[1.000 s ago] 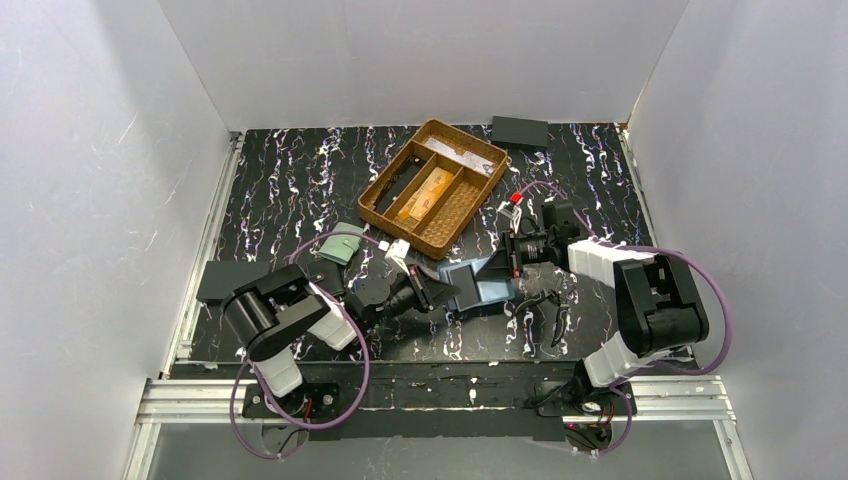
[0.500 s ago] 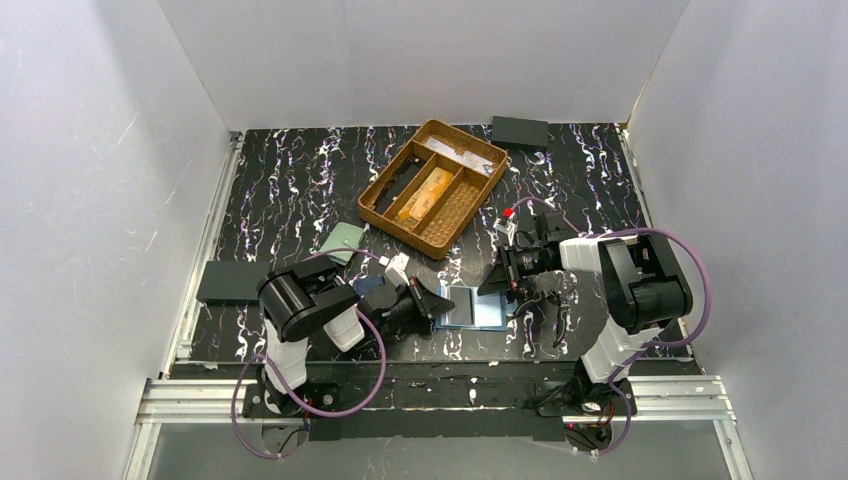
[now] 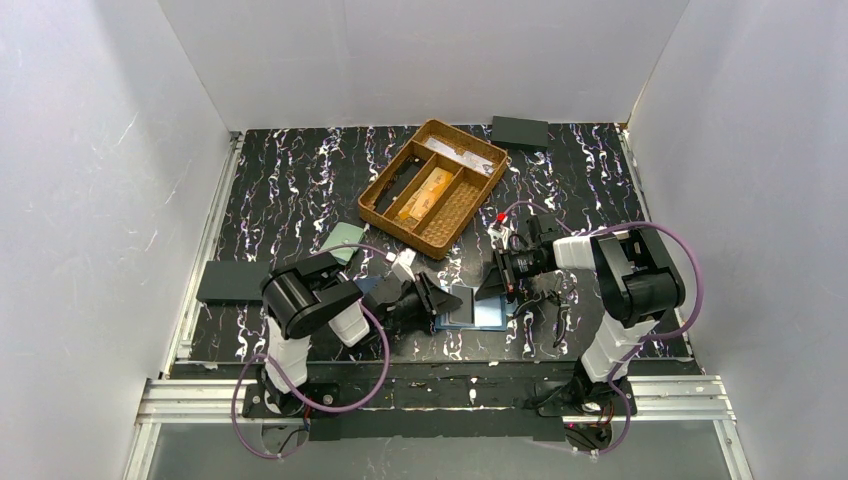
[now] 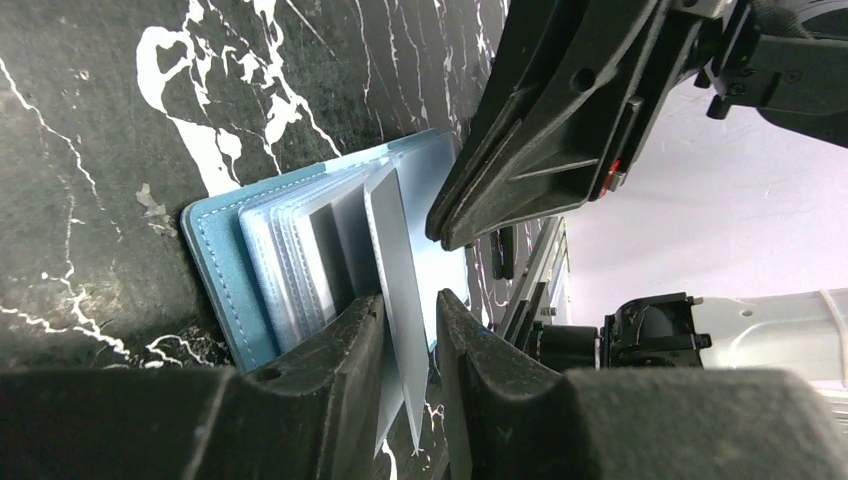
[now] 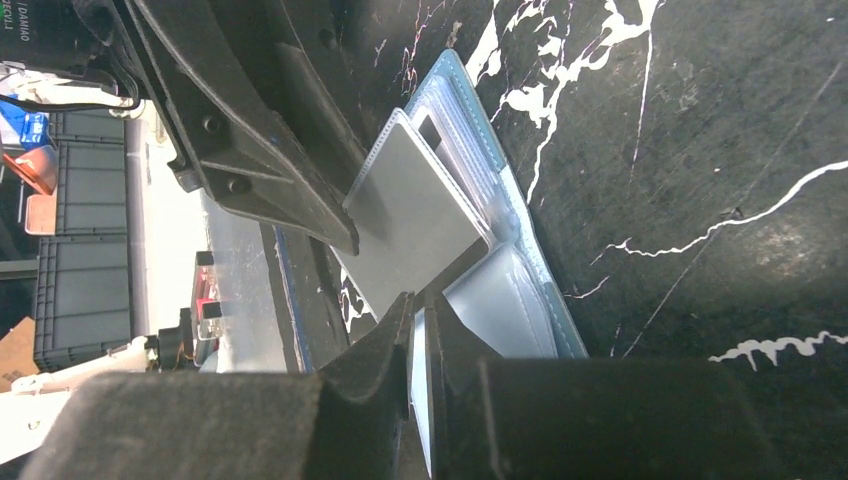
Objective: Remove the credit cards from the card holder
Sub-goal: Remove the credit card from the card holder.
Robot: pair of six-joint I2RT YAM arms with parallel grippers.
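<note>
White walls box in a black table (image 3: 300, 180) veined with white. Nearest the arm bases, the light steel-blue folding card holder (image 3: 480, 312) lies open and flat, between the two arms.

The left end effector (image 3: 432, 298) comes in low from the left and the right end effector (image 3: 497, 280) from the right. Their black fingers cover both ends of the holder from overhead, but its inner leaves show between them in that view.

The left wrist camera shows them closer. A stiff grey plastic sleeve (image 4: 392, 250) stands up from the fanned leaves, and the left jaws sit a little apart on either side of it, open. The right arm's black finger looms just above and blocks the holder's far half.

The right wrist camera shows the same grey sleeve tilted up against the left arm's finger. A clear plastic sleeve (image 5: 500, 300) lies beneath, its edge running into the right jaws. Those jaws are nearly together, and I cannot tell whether they pinch it.

Further back on the left lie a pale green wallet (image 3: 345, 240) and a flat black pad (image 3: 230, 281). Beyond them a brown wicker basket (image 3: 470, 205) has orange-gold credit cards (image 3: 425, 193) in its middle compartment. A black rectangular box (image 3: 519, 131) sits by the back wall.
</note>
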